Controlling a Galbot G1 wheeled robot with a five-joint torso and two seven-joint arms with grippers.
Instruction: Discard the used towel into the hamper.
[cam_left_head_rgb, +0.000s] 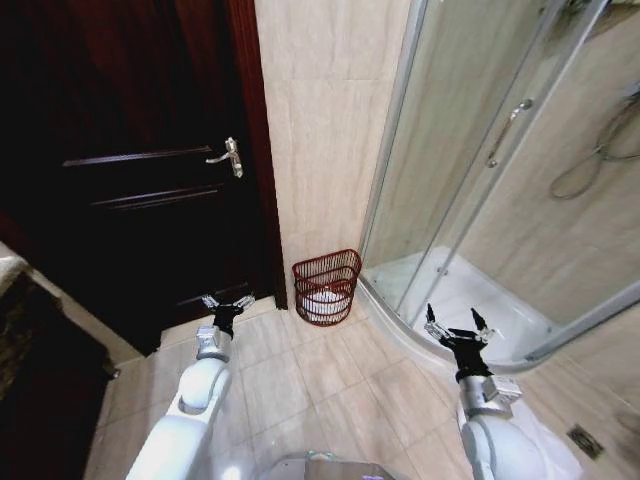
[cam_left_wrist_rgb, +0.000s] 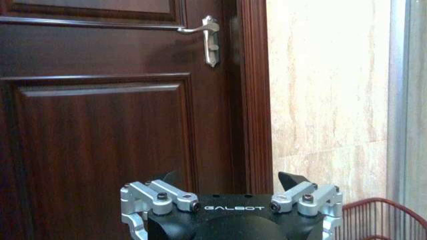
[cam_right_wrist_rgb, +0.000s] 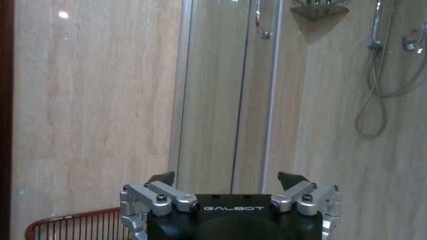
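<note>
The hamper (cam_left_head_rgb: 326, 285), a small round reddish-brown wire basket, stands on the tiled floor against the beige wall between the door and the shower. Something white, which may be the towel (cam_left_head_rgb: 324, 302), lies in its bottom. My left gripper (cam_left_head_rgb: 227, 301) hovers open and holding nothing, in front of the dark door, to the left of the hamper. My right gripper (cam_left_head_rgb: 460, 326) is open and holding nothing, raised before the shower tray to the hamper's right. The hamper's rim (cam_left_wrist_rgb: 383, 210) shows beside the left gripper (cam_left_wrist_rgb: 231, 179) and the rim (cam_right_wrist_rgb: 77, 222) beside the right gripper (cam_right_wrist_rgb: 228, 178).
A dark wooden door (cam_left_head_rgb: 150, 160) with a metal handle (cam_left_head_rgb: 229, 156) is shut at the left. A curved glass shower enclosure (cam_left_head_rgb: 500, 180) with a white tray (cam_left_head_rgb: 470, 300) fills the right. A dark cabinet (cam_left_head_rgb: 30, 370) stands at the near left. Beige floor tiles (cam_left_head_rgb: 310, 380) lie open ahead.
</note>
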